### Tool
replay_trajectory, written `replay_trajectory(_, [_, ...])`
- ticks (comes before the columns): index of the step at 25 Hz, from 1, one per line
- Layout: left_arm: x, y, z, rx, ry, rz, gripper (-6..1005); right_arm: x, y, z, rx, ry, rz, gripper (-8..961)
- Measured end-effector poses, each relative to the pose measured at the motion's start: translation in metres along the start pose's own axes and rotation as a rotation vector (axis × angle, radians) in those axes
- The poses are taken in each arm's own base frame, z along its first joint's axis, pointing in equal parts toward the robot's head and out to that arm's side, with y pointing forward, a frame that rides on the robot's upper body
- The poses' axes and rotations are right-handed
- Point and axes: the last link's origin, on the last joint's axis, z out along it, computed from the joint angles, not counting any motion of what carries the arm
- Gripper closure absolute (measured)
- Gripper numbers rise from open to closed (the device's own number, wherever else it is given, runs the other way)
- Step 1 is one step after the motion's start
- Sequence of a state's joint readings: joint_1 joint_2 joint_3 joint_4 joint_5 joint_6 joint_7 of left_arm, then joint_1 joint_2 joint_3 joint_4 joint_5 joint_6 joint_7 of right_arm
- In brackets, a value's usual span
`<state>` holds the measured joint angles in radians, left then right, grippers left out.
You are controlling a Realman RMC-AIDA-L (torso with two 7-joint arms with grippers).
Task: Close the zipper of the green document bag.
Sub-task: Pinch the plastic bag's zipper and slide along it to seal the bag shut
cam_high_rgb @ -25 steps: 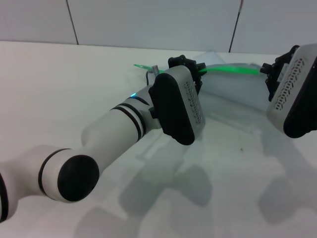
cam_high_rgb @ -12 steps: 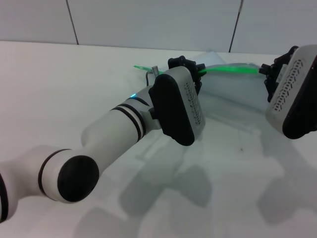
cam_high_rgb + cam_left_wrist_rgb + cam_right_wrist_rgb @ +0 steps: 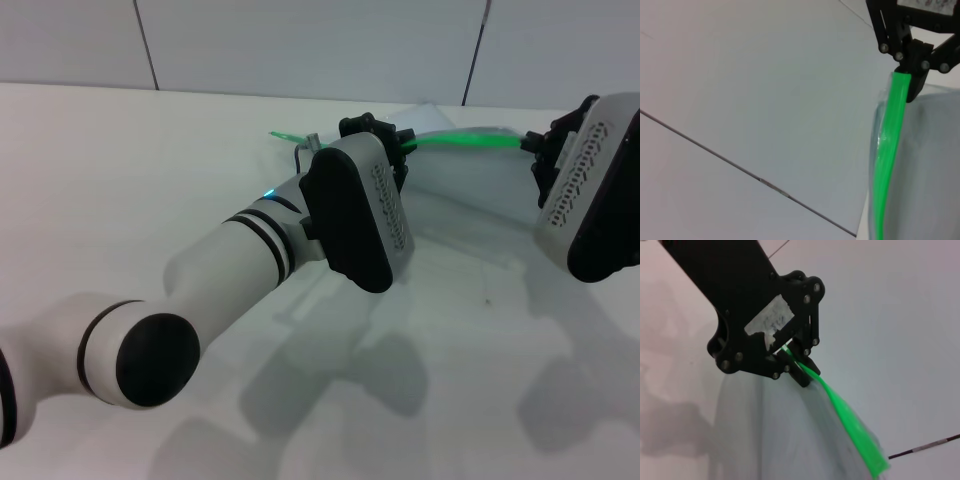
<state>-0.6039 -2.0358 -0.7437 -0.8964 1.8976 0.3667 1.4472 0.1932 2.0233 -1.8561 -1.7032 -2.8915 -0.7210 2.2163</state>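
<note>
Head view — both grippers pinch zipper [image 3: 470,140], left gripper [image 3: 398,143], right gripper [image 3: 535,145].

Lay at the far side of the table [image 3: 90,190]: the green document bag [image 3: 470,200], with the zipper [image 3: 465,140] along its far edge. Gripped that edge from either end: the left gripper [image 3: 400,145] left, the right gripper [image 3: 538,148] right.
</note>
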Motion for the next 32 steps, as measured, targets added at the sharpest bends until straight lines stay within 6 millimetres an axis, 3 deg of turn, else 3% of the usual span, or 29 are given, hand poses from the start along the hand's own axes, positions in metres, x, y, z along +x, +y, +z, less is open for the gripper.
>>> replay_trajectory(18, [0.0009, -0.0029, 0.0012, 0.01, 0.003, 0.0, 946, -0.0026, 0.0048, 0.0019, -0.035, 0.011, -0.02, 953])
replay_trajectory(29, [0.0019, -0.0035, 0.0013, 0.016, 0.006, 0.003, 946, -0.0025, 0.0013, 0.0026, -0.024, 0.01, 0.005, 804])
replay_trajectory(32, [0.0018, -0.0037, 0.0013, 0.017, 0.006, 0.003, 946, -0.0025, 0.0006, 0.0027, -0.022, 0.01, 0.012, 717])
